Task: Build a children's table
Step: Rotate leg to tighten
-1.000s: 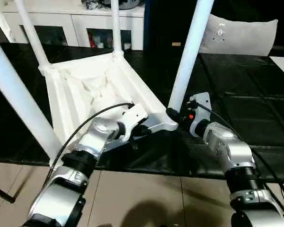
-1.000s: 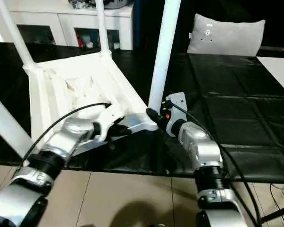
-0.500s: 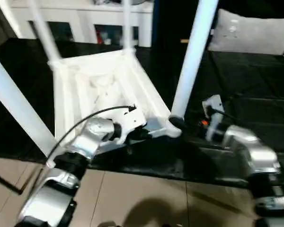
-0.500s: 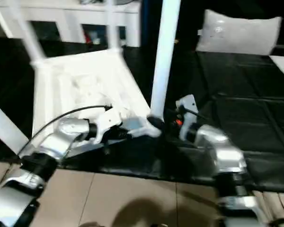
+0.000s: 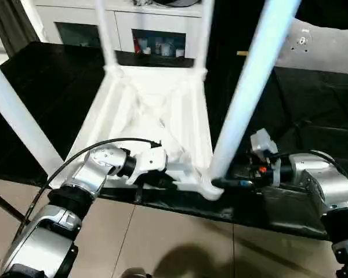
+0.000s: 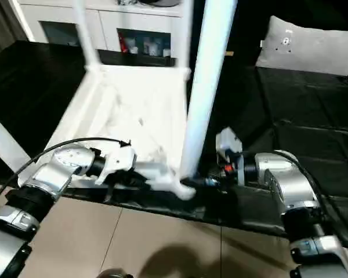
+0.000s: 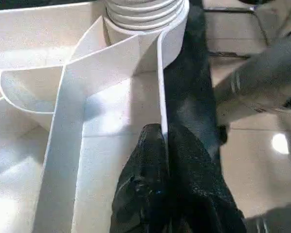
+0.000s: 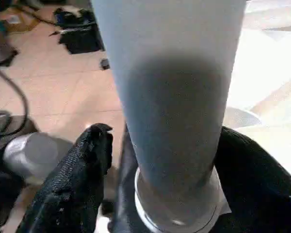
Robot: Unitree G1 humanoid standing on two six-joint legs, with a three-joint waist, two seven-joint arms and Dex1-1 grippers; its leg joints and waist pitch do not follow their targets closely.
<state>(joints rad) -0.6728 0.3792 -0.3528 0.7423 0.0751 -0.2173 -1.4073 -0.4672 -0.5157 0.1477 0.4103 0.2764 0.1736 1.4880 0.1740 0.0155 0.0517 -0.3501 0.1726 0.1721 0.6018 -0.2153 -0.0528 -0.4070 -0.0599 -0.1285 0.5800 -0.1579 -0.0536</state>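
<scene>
Table top [image 5: 156,116] lies upside down on the black desk [image 5: 313,110], all four legs standing in corner sockets. Left tool [image 7: 166,145] is pinched shut on a rib. Right tool [image 8: 155,160] is spread around the near leg [image 5: 249,92]; seating possibly unfinished.

Table top [image 5: 156,124] inverted; 4 legs [image 5: 252,87] rise.
</scene>
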